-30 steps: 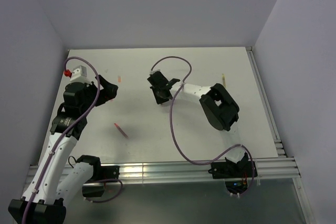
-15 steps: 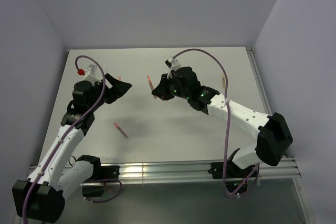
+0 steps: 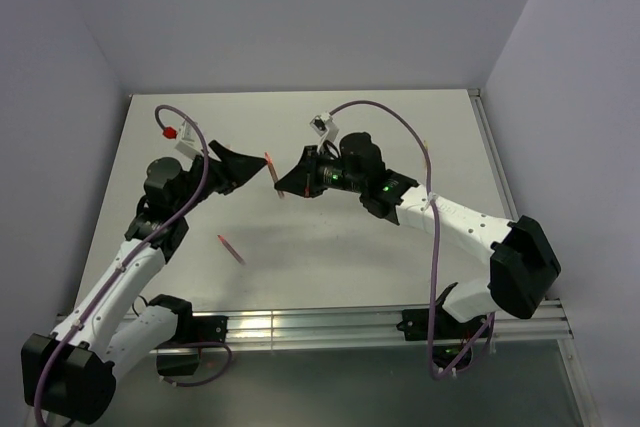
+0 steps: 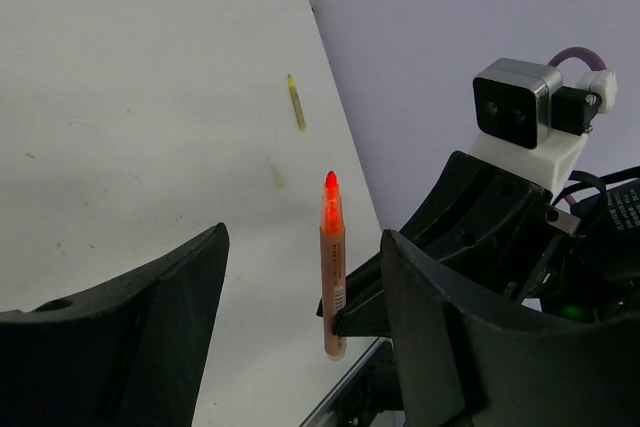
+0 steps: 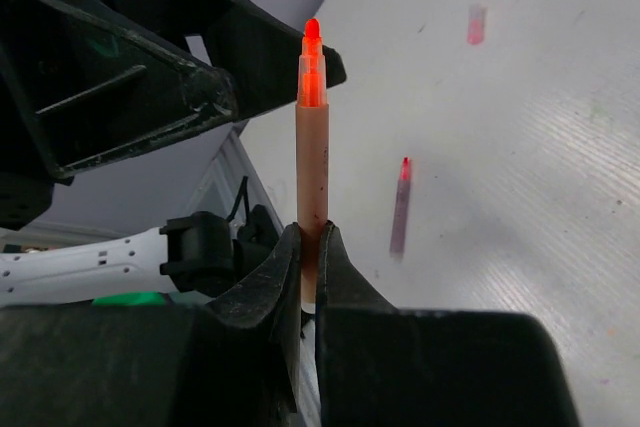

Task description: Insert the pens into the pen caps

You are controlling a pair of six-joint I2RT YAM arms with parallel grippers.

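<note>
Handover pose, in mid-air above the counter. Right pincer was clamped narrow on the butt end of the held pen. The pen had a tan barrel and a bare orange-red tip pointing away from the jaws, with no cap on it. Left pincer stood wide and empty, its 2 jaws either side of the same pen. As far as the left wrist view showed, it touched the pen on neither side. The barrel sat nearer 1 jaw than the other.

Key relation: the pen's long axis ran across the left pincer's gap, roughly square to the line along which its jaws would shut. The left arm was the nearer free arm, and the right arm had the pen. From above, the 2 pincers faced each other nose to nose with the pen between them.

Elsewhere:
- Loose red pen lay flat on the counter, on the base side of the left pincer and well apart from it.
- Pink cap lay flat out ahead of the right pincer, off to 1 side and well apart.
- Yellow-green stick lay far past the left pincer; could not tell whether pen or cap.

Judgement: no pen capped yet. The next move was likely a squeeze by the left pincer on the barrel. The off-centre barrel might get nudged sideways before both jaws bore on it.
</note>
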